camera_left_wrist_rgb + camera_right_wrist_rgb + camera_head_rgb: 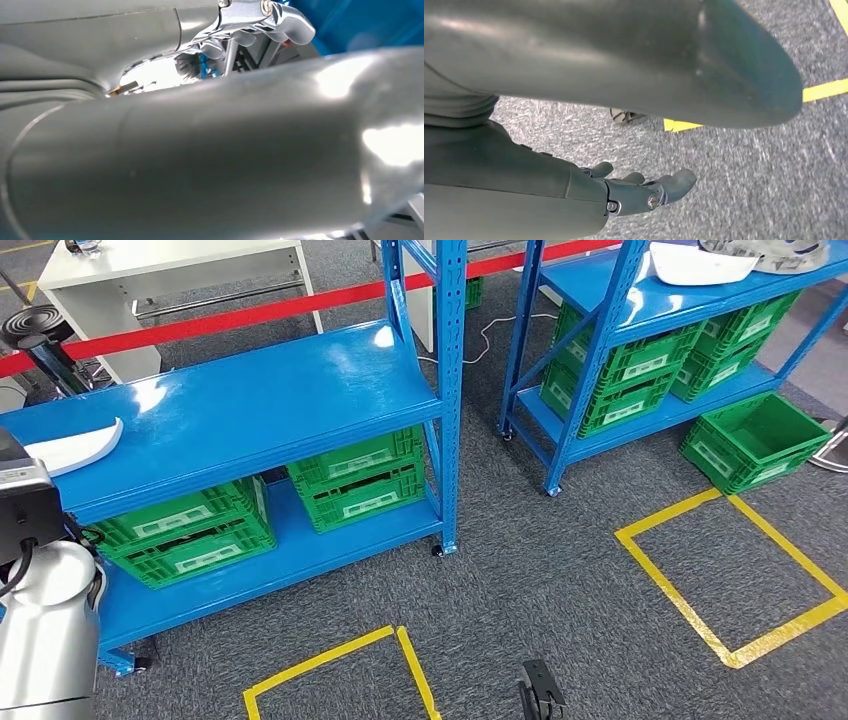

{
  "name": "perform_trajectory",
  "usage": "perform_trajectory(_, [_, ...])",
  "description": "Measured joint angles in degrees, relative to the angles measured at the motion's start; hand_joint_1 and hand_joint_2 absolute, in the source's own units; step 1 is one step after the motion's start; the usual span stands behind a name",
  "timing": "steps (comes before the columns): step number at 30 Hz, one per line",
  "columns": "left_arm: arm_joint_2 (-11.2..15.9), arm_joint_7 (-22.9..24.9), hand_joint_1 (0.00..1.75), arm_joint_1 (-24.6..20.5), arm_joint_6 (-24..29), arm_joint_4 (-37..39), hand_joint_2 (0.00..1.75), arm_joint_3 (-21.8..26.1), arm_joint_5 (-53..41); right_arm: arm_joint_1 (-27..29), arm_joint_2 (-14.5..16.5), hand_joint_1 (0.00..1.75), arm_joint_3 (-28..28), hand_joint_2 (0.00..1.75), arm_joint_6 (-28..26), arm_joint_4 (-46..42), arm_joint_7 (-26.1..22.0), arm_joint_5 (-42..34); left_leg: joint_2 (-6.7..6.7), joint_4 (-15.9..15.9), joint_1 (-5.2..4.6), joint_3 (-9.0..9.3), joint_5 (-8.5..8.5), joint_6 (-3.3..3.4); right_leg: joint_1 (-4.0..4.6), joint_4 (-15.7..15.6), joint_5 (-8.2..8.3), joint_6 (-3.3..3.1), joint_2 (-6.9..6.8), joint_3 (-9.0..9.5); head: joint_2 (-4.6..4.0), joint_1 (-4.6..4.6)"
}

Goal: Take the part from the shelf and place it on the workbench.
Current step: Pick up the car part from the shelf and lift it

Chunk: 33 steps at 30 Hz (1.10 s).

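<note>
Robot standing before the blue shelf, white part lying on its top board.

In the head view, the right hand (541,692) is hanging at 6 o'clock over the grey carpet (560,570), its fingers (674,184) spreading apart and gripping nothing. The left hand (200,165) is sitting close to the wrist camera; whether its fingers are wide or narrow cannot be told. Farther off at 9 o'clock, the white part (75,448) is resting on the shelf (250,405), above green crates (190,530).
</note>
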Motion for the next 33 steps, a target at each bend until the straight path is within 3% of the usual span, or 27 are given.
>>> perform_trajectory(1, [0.0, 0.0, 0.00, 0.1, 0.0, 0.0, 0.00, 0.0, 0.0, 0.0, 0.0, 0.00, 0.1, 0.00, 0.0, 0.0, 0.0, 0.0, 0.01, 1.1, 0.16, -1.08, 0.45, -0.09, -0.05, 0.0, -0.24, 0.06, 0.03, 0.26, 0.00, 0.00])
perform_trajectory(2, [0.1, 0.0, 0.00, 0.2, 0.0, 0.0, 0.00, 0.0, 0.0, 0.0, 0.0, 0.00, 0.1, 0.00, 0.0, 0.0, 0.0, 0.1, 0.03, 0.1, 0.29, -1.07, 1.95, -0.11, -0.12, 0.0, -0.49, 0.18, 0.07, 0.59, 0.00, -0.01])
perform_trajectory(4, [0.2, 0.0, 0.00, 0.2, 0.0, 0.0, 0.00, 0.0, 0.0, 0.1, 0.0, 0.00, 0.2, 0.00, 0.0, 0.0, 0.1, 0.4, 0.19, -6.9, 0.42, 1.65, 6.43, -0.02, -0.28, 0.0, -1.05, 0.62, 0.12, 1.39, 0.00, -0.02])
perform_trajectory(5, [0.2, 0.0, 0.00, 0.2, 0.0, 0.0, 0.00, 0.0, 0.0, 0.0, 0.0, 0.00, 0.3, 0.00, 0.0, 0.0, 0.1, 0.6, 0.30, -10.4, 0.33, 3.26, 7.82, 0.14, -0.26, 0.0, -1.37, 1.00, 0.13, 1.70, 0.00, -0.09])
perform_trajectory(7, [0.3, 0.0, 0.00, 0.2, -0.3, 0.1, 0.00, 0.0, -0.3, 0.0, 0.0, 0.00, 0.5, 0.00, 0.0, 0.0, 0.3, 0.9, 0.40, -14.1, 0.07, 4.98, 8.50, 0.65, -0.14, -0.3, -1.84, 1.81, 0.10, 2.04, 0.00, -0.11])
perform_trajectory(11, [0.6, 0.0, 0.00, 0.1, -0.5, 0.3, 0.00, 0.0, -1.0, 0.0, -0.1, 0.00, 1.0, 0.00, 0.0, 0.0, 0.8, 1.9, 0.01, -14.9, 0.03, 5.89, 8.03, 2.37, -0.13, 0.3, -2.63, 3.14, -0.07, 2.25, 0.00, 0.02])
perform_trajectory(13, [0.6, 0.0, 0.00, 0.0, -0.6, 0.5, 0.00, 0.0, -1.4, 0.0, -0.1, 0.00, 1.4, 0.00, 0.0, 0.0, 0.7, 2.0, -0.23, -15.2, 0.09, 6.49, 7.79, 3.14, 0.03, 5.8, -4.87, 3.18, -0.09, -0.69, 0.00, 0.24])
perform_trajectory(15, [0.6, 0.0, 0.00, 0.0, -0.8, 1.1, 0.00, 0.0, -1.5, 0.0, -0.1, 0.00, 1.6, 0.00, 0.1, 0.0, 0.7, 2.0, -0.67, -15.1, -0.18, 6.83, 7.39, 3.61, 0.29, 13.0, -6.93, 3.09, -0.08, -5.37, 0.00, 0.36])
perform_trajectory(16, [0.6, 0.0, 0.00, 0.0, -0.9, 1.4, 0.00, 0.0, -1.4, 0.1, -0.1, 0.00, 1.6, 0.00, 0.1, 0.0, 0.7, 2.0, -1.01, -15.1, -0.33, 7.04, 7.17, 3.72, 0.41, 14.7, -6.67, 3.02, -0.08, -6.96, 0.00, 0.36])
perform_trajectory(17, [0.6, 0.0, 0.00, 0.0, -1.0, 1.7, 0.00, 0.0, -1.4, 0.2, -0.1, 0.00, 1.7, 0.00, 0.1, 0.0, 0.7, 1.9, -1.44, -15.1, -0.45, 7.34, 6.92, 3.75, 0.52, 14.2, -5.22, 2.87, -0.04, -7.50, 0.00, 0.35])
perform_trajectory(19, [0.4, -0.1, 0.00, -0.2, -1.0, 2.1, 0.00, 0.0, -1.3, 0.2, -0.1, 0.00, 1.7, 0.00, 0.1, 0.0, 0.5, 1.7, -2.41, -15.0, -0.57, 8.05, 6.32, 3.64, 0.67, 7.7, -0.31, 2.40, 0.54, -5.60, 0.00, 0.35])
perform_trajectory(21, [0.2, -0.1, 0.00, -0.7, -1.0, 2.6, 0.00, 0.0, -1.3, 0.2, -0.1, 0.00, 1.7, 0.00, 0.1, 0.0, 0.2, 1.5, -3.29, -14.7, -0.71, 8.39, 5.68, 3.18, 0.89, 1.3, 2.52, 1.91, 1.69, -3.09, 0.00, 0.34])
perform_trajectory(24, [0.1, -0.2, 0.00, -1.3, -1.1, 3.3, 0.00, 0.0, -1.4, -0.1, -0.2, 0.00, 1.7, 0.00, 0.2, 0.0, -0.2, 1.4, -4.09, -14.8, -0.69, 8.51, 5.11, 2.26, 1.09, -0.6, 2.37, 1.16, 1.75, -2.00, 0.00, 0.30])
perform_trajectory(26, [0.2, -0.2, 0.00, -1.8, -1.2, 3.7, 0.00, 0.0, -1.2, -0.1, -0.1, 0.00, 1.7, 0.00, 0.1, 0.0, -0.4, 1.4, -3.18, -14.0, -0.70, 8.31, 4.55, 1.65, 0.80, -1.0, 2.22, 0.53, 1.35, -1.31, 0.00, 0.21])
perform_trajectory(28, [0.5, -0.3, 0.00, -2.5, -1.3, 4.5, 0.00, 0.0, -0.7, 0.0, 0.0, 0.00, 1.7, 0.00, -0.1, 0.0, -1.3, 1.4, -1.38, -9.2, -0.50, 5.84, 2.57, 0.96, 0.53, -1.2, 1.89, -0.06, 0.94, -0.57, 0.00, -0.02])
perform_trajectory(30, [0.8, -0.4, 0.00, -2.7, -1.4, 5.4, 0.00, 0.0, 0.2, 0.0, 0.0, 0.00, 1.7, 0.00, -0.2, 0.0, -2.6, 1.6, -0.47, -2.1, -0.02, 1.44, 0.32, 0.30, 0.42, -1.2, 1.32, -0.30, 0.69, -0.02, 0.00, -0.17])
perform_trajectory(31, [1.0, -0.4, 0.00, -2.6, -1.5, 5.7, 0.00, 0.0, 0.6, 0.0, 0.1, 0.00, 1.8, 0.00, -0.2, 0.0, -3.1, 1.7, -0.34, 0.1, 0.22, -0.21, 0.24, 0.05, 0.34, -1.2, 1.02, -0.25, 0.63, 0.29, 0.00, -0.18])
perform_trajectory(32, [1.1, -0.4, 0.00, -2.5, -1.5, 6.0, 0.00, -0.1, 0.9, 0.0, 0.2, 0.00, 1.9, 0.00, -0.2, 0.0, -3.4, 1.9, -0.27, 0.3, 0.41, -0.85, 1.25, -0.12, 0.23, -1.2, 0.71, -0.13, 0.60, 0.65, 0.00, -0.19])
perform_trajectory(33, [1.3, -0.4, 0.00, -2.5, -1.5, 6.1, 0.00, -0.1, 1.1, 0.1, 0.3, 0.00, 2.0, 0.00, -0.2, 0.0, -3.6, 2.0, -0.18, -1.8, 0.55, -0.33, 3.32, -0.23, 0.10, -1.2, 0.37, 0.06, 0.59, 1.13, 0.00, -0.19])
